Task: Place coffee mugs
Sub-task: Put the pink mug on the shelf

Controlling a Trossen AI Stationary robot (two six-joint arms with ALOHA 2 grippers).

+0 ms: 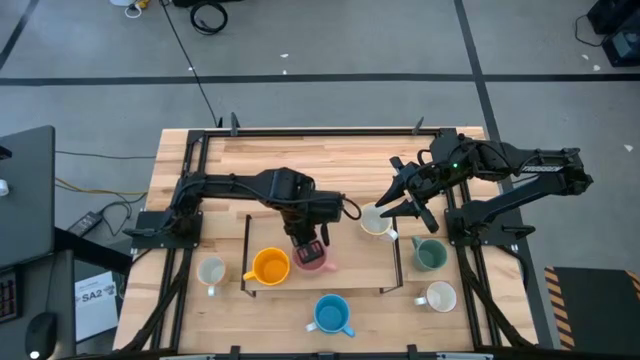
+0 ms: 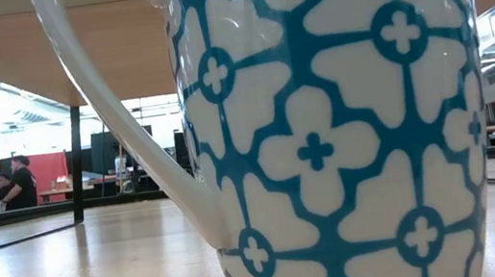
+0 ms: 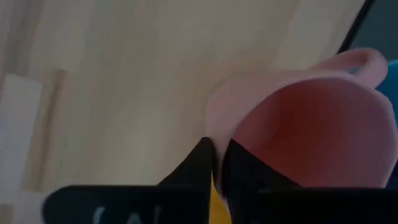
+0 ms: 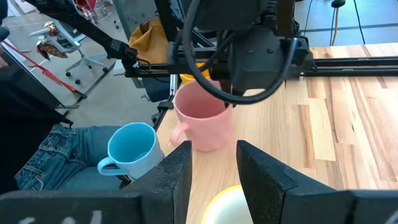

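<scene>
- Coffee mugs lie scattered around a raised wooden shelf with black wire legs [image 1: 247, 250] on the wooden table [image 1: 330, 155]. The orange mug [image 1: 270, 267] and pink mug [image 1: 313, 256] sit on the shelf. A cream mug [image 1: 211, 271] lies left of it, the blue mug [image 1: 331, 314] in front, and a green mug [image 1: 430, 254] and a white mug [image 1: 440, 296] to its right.
- Judging by this spread, placing seems partway done, with several mugs left.
- Left gripper [image 3: 214, 163], over the shelf, reaches straight down and is clamped on the pink mug's rim.
- Right gripper [image 1: 400, 195] hovers at the right end of the shelf over a yellow-lined mug [image 1: 375, 222], jaws parted, holding nothing.
</scene>
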